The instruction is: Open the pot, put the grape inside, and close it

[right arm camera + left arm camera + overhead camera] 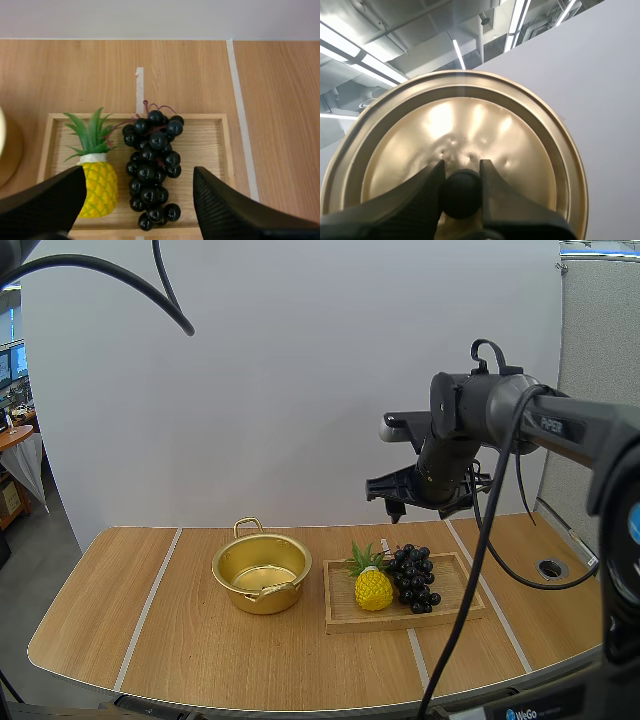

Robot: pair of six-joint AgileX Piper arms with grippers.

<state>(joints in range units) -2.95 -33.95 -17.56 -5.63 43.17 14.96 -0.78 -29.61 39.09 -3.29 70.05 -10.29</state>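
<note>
Your left gripper is clamping the lid knob; your right gripper is hanging wide apart over the grapes. Descending off-centre, you are risking snagging the pineapple.

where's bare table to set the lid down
Widest bare stretch: the table left of the pot. Also free: the strip in front of pot and wooden tray, and the corner right of the tray. Crowded: tray, filled by pineapple and grapes; pot-tray gap is narrow.
</note>
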